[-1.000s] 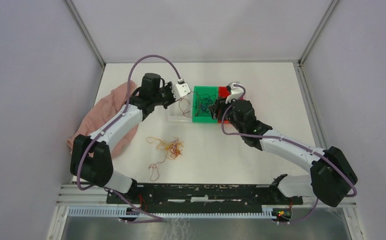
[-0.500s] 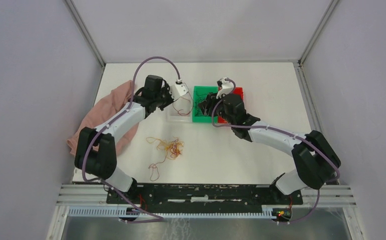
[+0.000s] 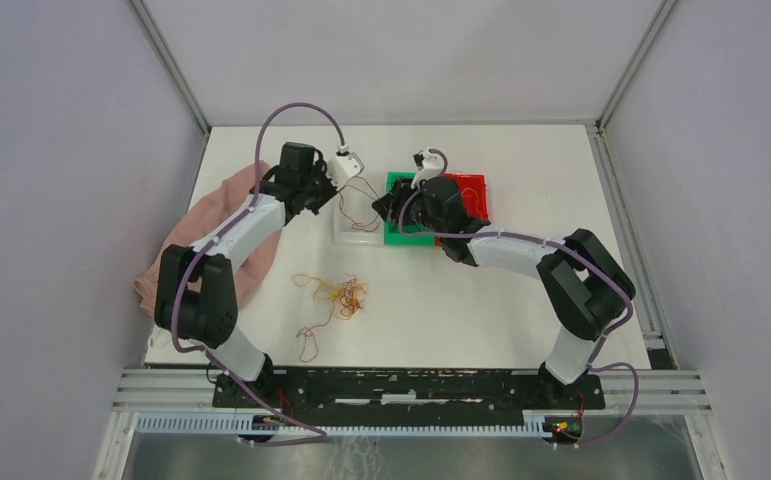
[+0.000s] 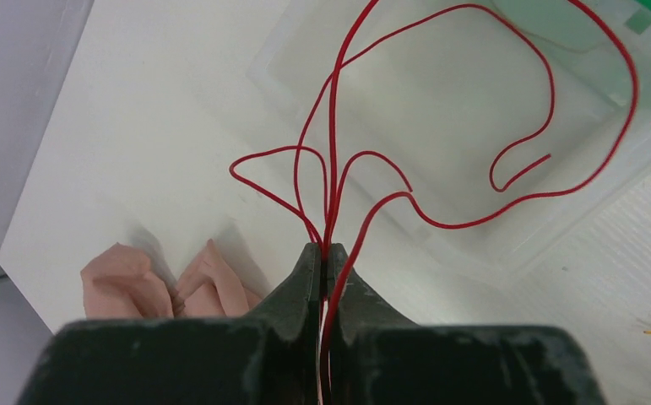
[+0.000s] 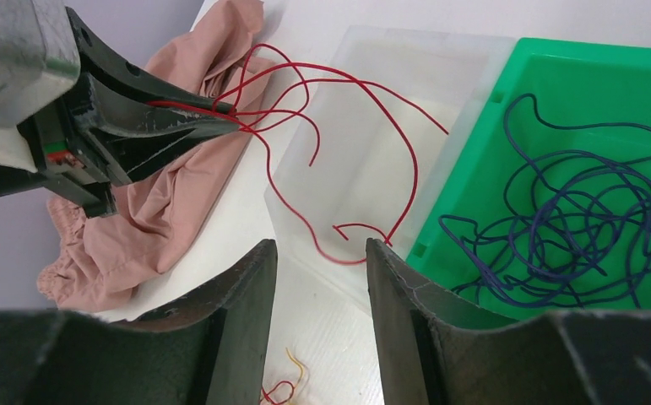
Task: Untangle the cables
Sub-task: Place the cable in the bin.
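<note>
My left claw point(image 4: 325, 253) is clenched on a bunch of thin red wires point(image 4: 332, 169), which loop out from its tips above the shallow clear plastic tray point(image 4: 440, 84), close by the crumpled pink cloth point(image 5: 153, 219). My right claw point(image 5: 322, 246) hangs released, grasping nothing, over the edge where that tray meets the green plastic tray point(image 5: 575, 76), in which a tangle of dark purple wires point(image 5: 558, 228) lies. A loose knot of orange-yellow and red wires point(image 3: 341, 295) lies on the white table point(image 3: 481, 310), well apart from both claws.
</note>
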{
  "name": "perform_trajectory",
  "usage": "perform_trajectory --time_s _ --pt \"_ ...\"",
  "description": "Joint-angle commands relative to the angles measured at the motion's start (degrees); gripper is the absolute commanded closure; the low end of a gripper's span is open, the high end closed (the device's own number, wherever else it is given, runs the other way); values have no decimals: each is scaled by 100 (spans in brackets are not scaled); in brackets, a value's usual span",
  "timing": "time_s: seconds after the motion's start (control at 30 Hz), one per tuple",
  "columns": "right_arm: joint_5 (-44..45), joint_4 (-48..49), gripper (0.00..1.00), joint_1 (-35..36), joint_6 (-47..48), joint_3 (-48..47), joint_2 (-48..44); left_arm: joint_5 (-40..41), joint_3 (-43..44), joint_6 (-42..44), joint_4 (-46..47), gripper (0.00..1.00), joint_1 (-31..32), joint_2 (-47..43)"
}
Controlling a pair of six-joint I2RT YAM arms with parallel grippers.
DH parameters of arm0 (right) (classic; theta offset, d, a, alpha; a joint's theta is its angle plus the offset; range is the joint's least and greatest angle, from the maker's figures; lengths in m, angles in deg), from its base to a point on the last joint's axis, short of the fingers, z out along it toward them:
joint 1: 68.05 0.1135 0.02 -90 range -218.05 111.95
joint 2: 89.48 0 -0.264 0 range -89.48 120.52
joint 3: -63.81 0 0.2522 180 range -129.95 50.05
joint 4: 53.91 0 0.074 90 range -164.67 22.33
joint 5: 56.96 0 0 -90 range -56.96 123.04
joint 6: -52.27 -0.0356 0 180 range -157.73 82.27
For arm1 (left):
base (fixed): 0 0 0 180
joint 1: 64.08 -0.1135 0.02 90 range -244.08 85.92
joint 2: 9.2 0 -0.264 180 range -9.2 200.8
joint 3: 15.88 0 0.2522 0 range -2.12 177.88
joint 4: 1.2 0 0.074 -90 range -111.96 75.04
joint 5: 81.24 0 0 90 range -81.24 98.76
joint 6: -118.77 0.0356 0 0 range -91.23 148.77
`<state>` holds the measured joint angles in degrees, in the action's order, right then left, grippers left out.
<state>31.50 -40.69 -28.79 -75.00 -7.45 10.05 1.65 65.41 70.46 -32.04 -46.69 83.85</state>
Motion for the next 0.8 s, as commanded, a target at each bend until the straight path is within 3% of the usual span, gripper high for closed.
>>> perform_trajectory --time_s 0.0,0.27,0.57,0.77 --pt "-233 375 51 -15 -160 -381 106 -475 -46 -615 139 97 -350 -299" --pt "-74 375 51 -8 -113 -116 -113 -733 -82 -582 212 97 -308 -335" --pt "245 405 51 -168 -94 349 -590 -704 633 -802 -110 96 710 209" --pt "321 487 51 -417 -176 842 -1011 -306 1164 -1143 -174 97 872 831"
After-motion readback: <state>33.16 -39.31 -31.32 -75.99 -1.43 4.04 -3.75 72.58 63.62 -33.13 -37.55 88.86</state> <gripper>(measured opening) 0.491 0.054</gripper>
